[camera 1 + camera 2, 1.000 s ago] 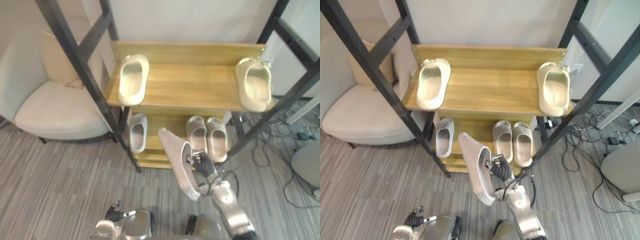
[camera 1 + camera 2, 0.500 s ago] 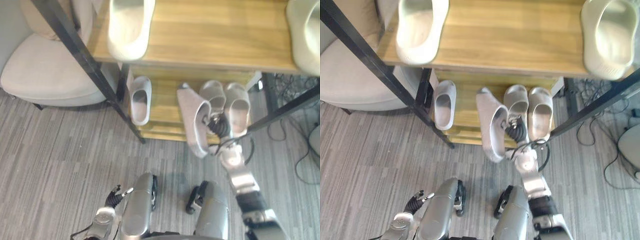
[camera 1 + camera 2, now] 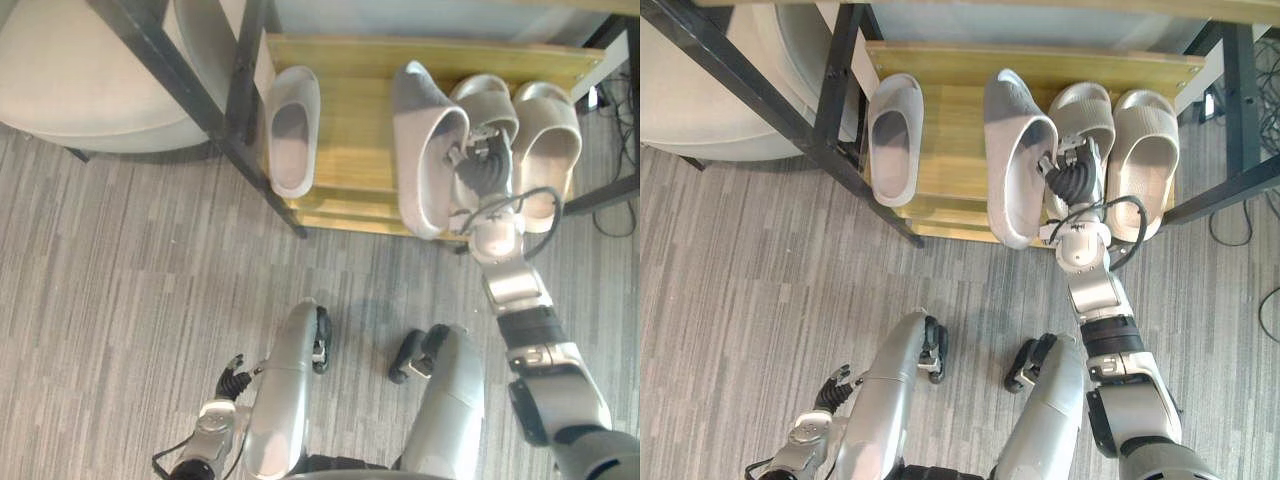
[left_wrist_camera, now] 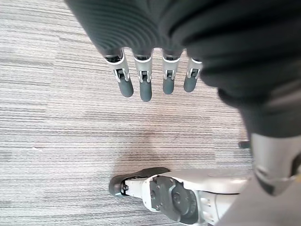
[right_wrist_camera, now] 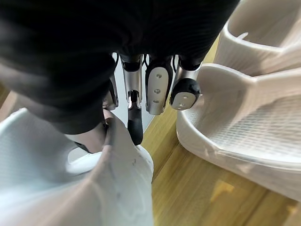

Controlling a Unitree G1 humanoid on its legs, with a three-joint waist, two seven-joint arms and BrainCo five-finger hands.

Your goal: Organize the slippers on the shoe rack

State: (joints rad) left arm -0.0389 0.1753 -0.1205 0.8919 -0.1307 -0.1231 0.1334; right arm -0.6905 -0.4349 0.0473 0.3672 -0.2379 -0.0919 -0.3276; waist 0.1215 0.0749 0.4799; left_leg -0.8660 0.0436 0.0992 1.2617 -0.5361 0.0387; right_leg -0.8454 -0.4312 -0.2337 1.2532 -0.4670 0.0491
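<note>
The right hand (image 3: 1072, 178) has its fingers (image 5: 133, 123) curled over the side wall of a grey slipper (image 3: 1018, 160), pinching that thin edge. The slipper hangs at 9 o'clock from the hand, tipped on its side, with its toe pointing to 12 o'clock. It is over the low shelf (image 3: 960, 140), but whether it touches the wood cannot be told. Its heel sticks out past the front edge of the shelf, at 6 o'clock.

At 12 to 3 o'clock from the hand sits the beige pair (image 3: 1145, 140), flat on the shelf. The hand is right over the nearer one of the two. Farther off at 9 o'clock lies a lone slipper (image 3: 893, 135), the same grey, well apart from the held one.

The left hand (image 3: 835, 385) hangs low over the floor (image 3: 760, 260) with its fingers loose and nothing in them.

What could go wrong: if the hand lets go now, the heel has no wood under it, so the slipper may tip and drop to the floor. The hold is on a thin edge only, so the slipper may slide out. If the hand goes down, it may bump the beige pair and push it crooked.
</note>
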